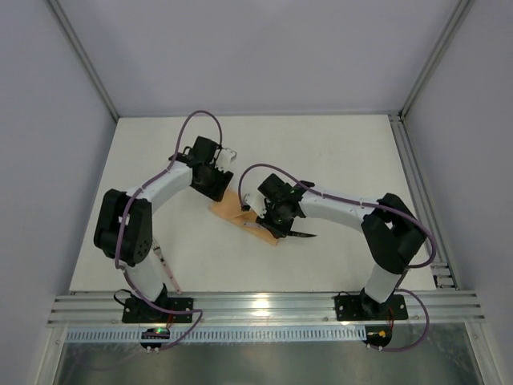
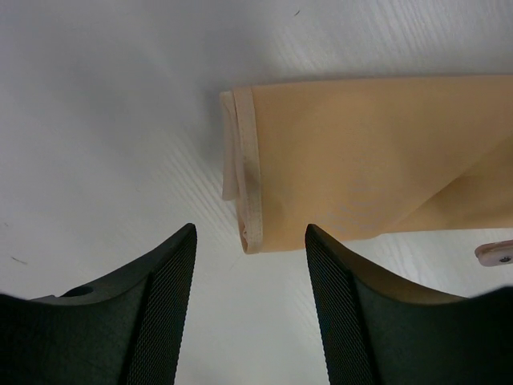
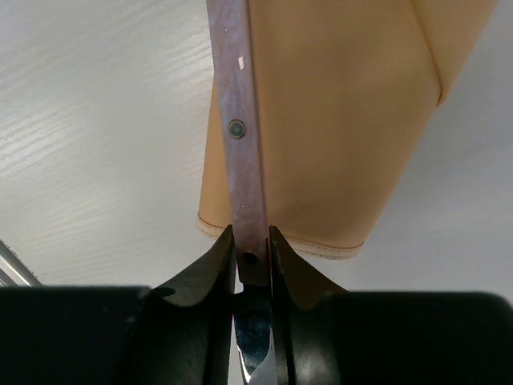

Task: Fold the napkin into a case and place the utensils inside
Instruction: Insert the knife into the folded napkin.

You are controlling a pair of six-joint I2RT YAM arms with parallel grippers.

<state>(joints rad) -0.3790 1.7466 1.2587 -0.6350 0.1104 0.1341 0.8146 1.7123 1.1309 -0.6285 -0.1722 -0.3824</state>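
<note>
The napkin lies folded as a narrow peach-orange case (image 1: 237, 210) at the table's middle; it also shows in the left wrist view (image 2: 361, 152) and the right wrist view (image 3: 329, 120). My right gripper (image 1: 275, 218) (image 3: 252, 253) is shut on the knife (image 3: 240, 120). The knife's handle lies along the case's top and its dark blade (image 1: 303, 235) points back past the fingers. My left gripper (image 1: 216, 183) (image 2: 250, 281) is open and empty, just short of the case's hemmed end. A pale pink handle tip (image 2: 493, 253) shows beside the case. The fork is not clearly in view.
White table (image 1: 345, 152) inside a frame with grey walls. Aluminium rails (image 1: 264, 309) run along the near edge and a rail (image 1: 417, 184) along the right side. Purple cables loop over both arms.
</note>
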